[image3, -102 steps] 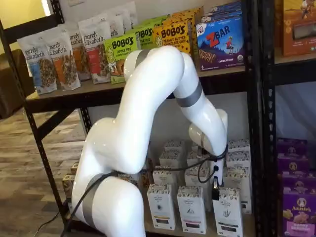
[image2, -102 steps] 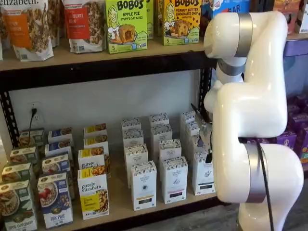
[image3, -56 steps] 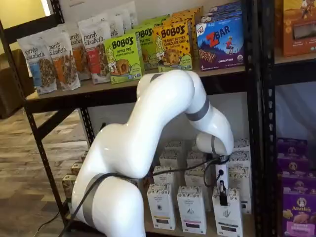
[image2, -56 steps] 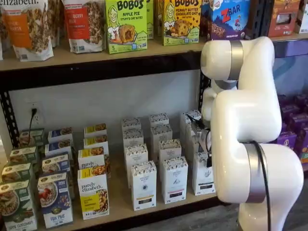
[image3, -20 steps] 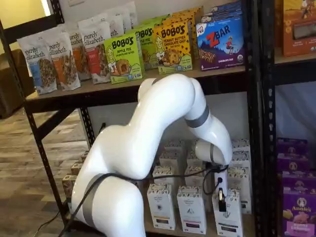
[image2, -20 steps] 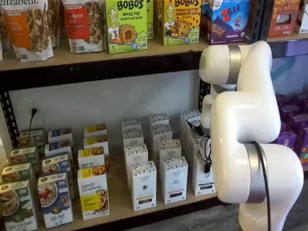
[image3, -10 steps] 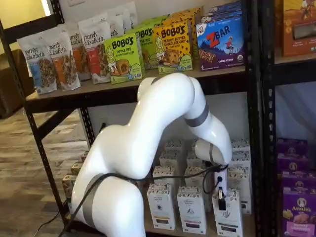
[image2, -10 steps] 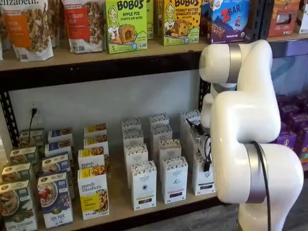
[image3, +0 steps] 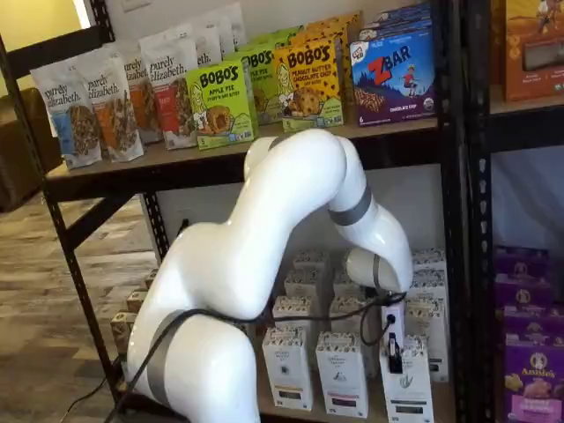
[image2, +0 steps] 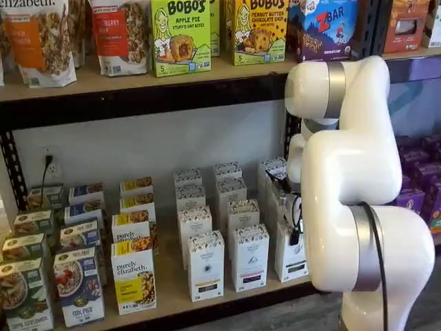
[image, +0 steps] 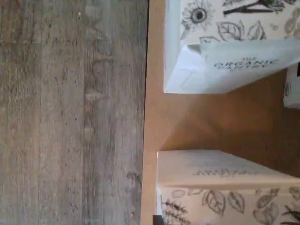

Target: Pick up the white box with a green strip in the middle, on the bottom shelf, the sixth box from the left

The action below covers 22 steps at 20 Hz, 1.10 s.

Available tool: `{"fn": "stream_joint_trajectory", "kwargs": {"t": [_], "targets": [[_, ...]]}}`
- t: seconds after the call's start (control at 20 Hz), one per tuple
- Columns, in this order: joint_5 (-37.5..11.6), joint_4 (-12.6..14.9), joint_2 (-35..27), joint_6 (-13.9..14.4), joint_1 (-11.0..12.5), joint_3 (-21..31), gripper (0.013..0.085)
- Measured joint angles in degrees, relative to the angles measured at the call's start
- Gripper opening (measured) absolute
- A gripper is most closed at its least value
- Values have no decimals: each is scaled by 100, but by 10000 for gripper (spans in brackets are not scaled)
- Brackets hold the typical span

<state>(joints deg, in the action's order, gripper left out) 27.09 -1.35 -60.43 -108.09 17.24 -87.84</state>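
Note:
The white box [image2: 287, 256] stands at the front right of the bottom shelf [image2: 169, 276], partly hidden by my white arm. In a shelf view it is the front carton nearest the rack post [image3: 407, 394]. My gripper [image3: 393, 352] hangs at this box's patterned top, with one black finger lying over the upper front face. The other finger is hidden, so I cannot tell whether the jaws are closed on it. In a shelf view the gripper [image2: 295, 236] shows only as a dark finger with a cable. The wrist view shows two white cartons with leaf-drawn tops [image: 225, 56] on the tan board [image: 211, 122].
Similar white cartons [image2: 249, 256] [image2: 205, 265] stand left of the target in several rows. Yellow-and-white purely elizabeth cartons [image2: 133, 274] and cereal boxes [image2: 78, 285] are further left. A black rack post [image3: 458, 264] is close on the right. Wooden floor [image: 70, 112] lies beyond the board's edge.
Over five seconds the arm has folded lower and brought the gripper down to the top of the front right carton. In the last half second it has barely shifted.

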Motion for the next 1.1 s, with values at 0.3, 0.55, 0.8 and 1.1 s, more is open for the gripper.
{"fn": "stream_joint_trajectory", "kwargs": {"t": [0.3, 0.55, 0.8, 1.1], "targets": [[-21, 301, 161, 283, -15, 262, 490], [-170, 610, 470, 656, -106, 810, 490], [-351, 1094, 922, 1249, -239, 1586, 490], [-507, 857, 1670, 1227, -432, 2660, 490]]}}
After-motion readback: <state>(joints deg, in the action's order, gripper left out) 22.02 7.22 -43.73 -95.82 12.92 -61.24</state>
